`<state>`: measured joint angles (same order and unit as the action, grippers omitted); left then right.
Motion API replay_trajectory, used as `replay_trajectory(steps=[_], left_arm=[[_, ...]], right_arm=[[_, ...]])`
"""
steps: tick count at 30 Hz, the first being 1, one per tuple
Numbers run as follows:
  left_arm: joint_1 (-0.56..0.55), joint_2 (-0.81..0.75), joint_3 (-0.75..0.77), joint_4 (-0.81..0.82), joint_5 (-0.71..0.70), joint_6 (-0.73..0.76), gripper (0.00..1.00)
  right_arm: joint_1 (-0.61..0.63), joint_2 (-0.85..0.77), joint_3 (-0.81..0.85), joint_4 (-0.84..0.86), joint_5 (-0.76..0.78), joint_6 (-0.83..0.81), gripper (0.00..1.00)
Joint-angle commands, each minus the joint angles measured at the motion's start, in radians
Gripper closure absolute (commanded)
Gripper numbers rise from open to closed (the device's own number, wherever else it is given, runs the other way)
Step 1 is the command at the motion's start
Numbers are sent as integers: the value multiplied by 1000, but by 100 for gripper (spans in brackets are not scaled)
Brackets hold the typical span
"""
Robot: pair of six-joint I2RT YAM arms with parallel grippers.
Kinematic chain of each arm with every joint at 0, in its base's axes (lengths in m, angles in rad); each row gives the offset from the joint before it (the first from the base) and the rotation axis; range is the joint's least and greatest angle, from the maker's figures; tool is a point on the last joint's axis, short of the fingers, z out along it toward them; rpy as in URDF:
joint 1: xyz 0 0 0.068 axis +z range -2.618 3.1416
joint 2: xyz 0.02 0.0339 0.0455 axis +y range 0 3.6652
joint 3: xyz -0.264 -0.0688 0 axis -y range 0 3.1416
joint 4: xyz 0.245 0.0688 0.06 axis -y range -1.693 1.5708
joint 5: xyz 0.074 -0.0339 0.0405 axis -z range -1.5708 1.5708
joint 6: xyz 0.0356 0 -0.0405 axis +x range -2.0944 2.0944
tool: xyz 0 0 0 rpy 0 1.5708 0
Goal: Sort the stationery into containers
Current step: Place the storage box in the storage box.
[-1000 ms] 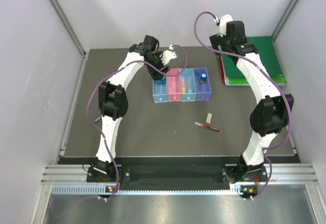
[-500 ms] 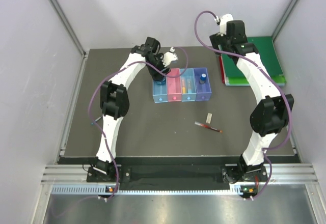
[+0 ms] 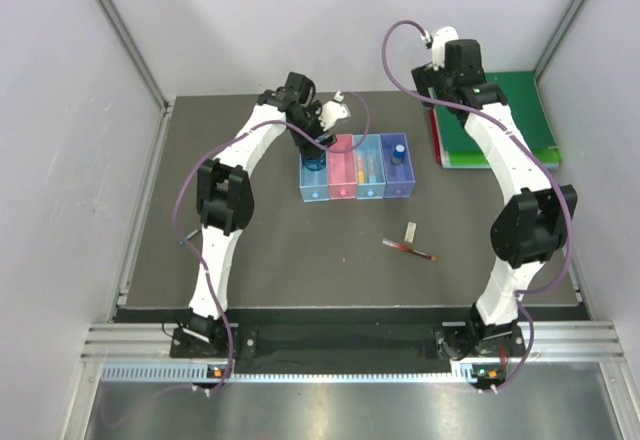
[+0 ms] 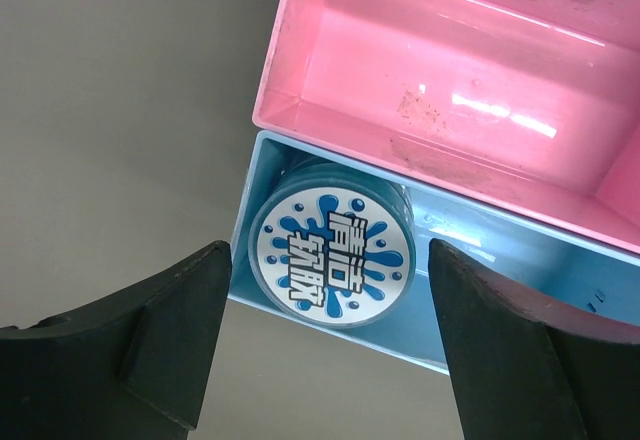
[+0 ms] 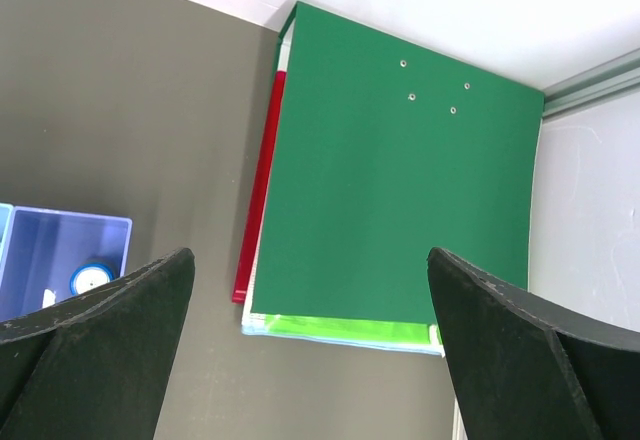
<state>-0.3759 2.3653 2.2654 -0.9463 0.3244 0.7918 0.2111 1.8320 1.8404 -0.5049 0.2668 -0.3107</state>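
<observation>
Left fingers (image 4: 170, 340) spread wide and empty, straddling the tape roll (image 4: 331, 256) without touching it. The roll lies flat in the far end of the blue tray (image 4: 520, 260), just left of the pink tray (image 4: 450, 80).

Right fingers (image 5: 90, 340) wide, empty, hanging over the green binder (image 5: 400, 180), far right.

Red pen (image 3: 408, 249) and white eraser (image 3: 409, 230) lie loose on the desk (image 3: 270, 250), on the near side of the trays.

- Pen: likely light, stiff and smooth, so it may roll. Pinch across the barrel at mid-length.
- Eraser: small and light. Take it across its narrow sides.
</observation>
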Motion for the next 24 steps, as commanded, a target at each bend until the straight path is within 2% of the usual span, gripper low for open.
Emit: replay_trajectory(steps=[1, 7, 11, 15, 17, 19, 24], left_arm=[[-4, -40, -15, 35, 24, 14, 16], [-4, -87, -14, 61, 18, -6, 15], [-4, -155, -18, 67, 24, -31, 14], [-3, -268, -69, 83, 10, -63, 11], [-3, -317, -150, 127, -19, -75, 6], [-3, -388, -234, 159, -41, -85, 1], [-1, -492, -331, 202, -125, -103, 1]], right_arm=[[-9, -14, 56, 16, -9, 16, 0], [-9, -57, -12, -26, -72, -10, 0], [-9, -135, -146, -67, -170, -40, 3], [-9, -204, -257, -104, -262, -180, 4], [-9, -230, -300, -125, -337, -237, 3], [-6, -238, -317, -197, -401, -352, 3], [5, -229, -329, -392, -497, -561, 2]])
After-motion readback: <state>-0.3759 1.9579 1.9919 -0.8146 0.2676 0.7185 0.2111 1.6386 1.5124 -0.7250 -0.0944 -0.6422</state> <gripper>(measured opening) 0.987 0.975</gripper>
